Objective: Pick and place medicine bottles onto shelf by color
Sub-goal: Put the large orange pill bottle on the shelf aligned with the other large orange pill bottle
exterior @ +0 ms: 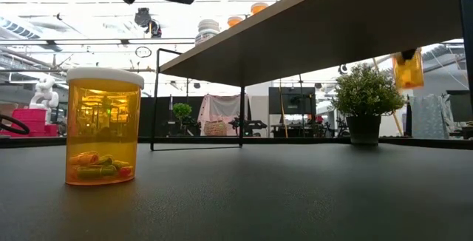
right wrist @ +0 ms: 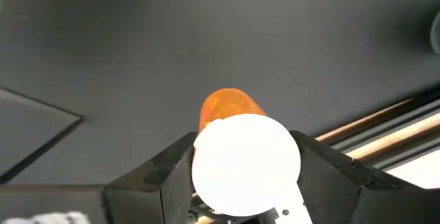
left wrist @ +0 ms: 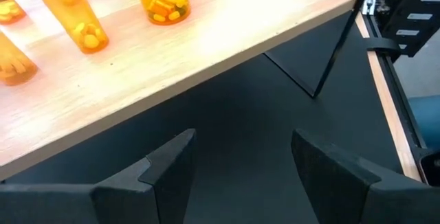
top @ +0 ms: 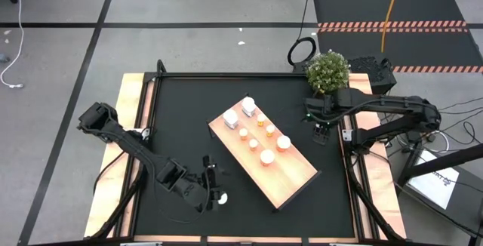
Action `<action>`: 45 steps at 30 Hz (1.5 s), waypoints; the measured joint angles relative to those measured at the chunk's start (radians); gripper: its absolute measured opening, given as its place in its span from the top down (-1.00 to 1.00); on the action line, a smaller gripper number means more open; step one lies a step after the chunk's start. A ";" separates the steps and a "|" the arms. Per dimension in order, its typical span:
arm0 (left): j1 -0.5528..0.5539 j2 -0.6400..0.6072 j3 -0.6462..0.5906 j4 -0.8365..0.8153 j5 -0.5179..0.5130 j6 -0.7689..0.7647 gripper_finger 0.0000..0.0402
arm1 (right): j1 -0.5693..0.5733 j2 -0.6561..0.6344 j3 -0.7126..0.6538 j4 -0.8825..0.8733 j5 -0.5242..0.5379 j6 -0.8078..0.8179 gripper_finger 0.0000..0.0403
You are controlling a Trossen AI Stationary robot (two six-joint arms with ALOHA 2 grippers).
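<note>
The shelf (top: 293, 176) is a pale wood board raised on thin black legs and lying slantwise mid-table. Several orange bottles with white caps (top: 267, 157) and two white blocky ones (top: 230, 118) stand on it. One orange bottle (top: 222, 198) stands alone on the black mat near the near edge; it is large in the low view (exterior: 103, 126). My left gripper (top: 209, 172) hovers open just beside it, facing the shelf (left wrist: 206, 45), with nothing between its fingers (left wrist: 240, 141). My right gripper (top: 322, 134), right of the shelf, is shut on an orange bottle (right wrist: 227, 107). My right gripper pinches the bottle by its white cap (right wrist: 245, 162), one finger on each of two opposite sides. The orange body points away from the wrist toward the mat. In the low view the bottle (exterior: 408, 69) is lifted clear of the mat and roughly upright.
A small potted plant (top: 327, 71) stands at the far right corner of the mat, behind my right arm. A black frame borders the mat. Bare mat lies left of the shelf and along the near edge. Under the shelf (exterior: 332, 19) is open space between its legs.
</note>
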 joint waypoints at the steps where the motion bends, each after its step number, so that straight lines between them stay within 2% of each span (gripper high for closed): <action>1: 0.002 0.000 0.000 0.000 0.000 0.000 -0.19 | 0.013 0.000 0.019 -0.011 0.000 0.005 -0.05; 9: 0.024 0.000 0.000 0.001 0.000 -0.018 -0.19 | 0.120 0.000 0.154 -0.074 0.001 0.068 -0.05; 24: 0.024 0.000 0.000 0.001 0.000 -0.025 -0.19 | 0.384 0.026 0.305 -0.070 0.001 0.261 -0.04; 36: 0.024 0.000 0.000 -0.001 0.000 -0.042 -0.19 | 0.519 0.212 0.504 -0.072 0.006 0.274 -0.04; 45: 0.023 0.000 0.000 -0.003 0.000 -0.050 -0.19 | 0.553 0.308 0.530 -0.073 0.003 0.274 -0.04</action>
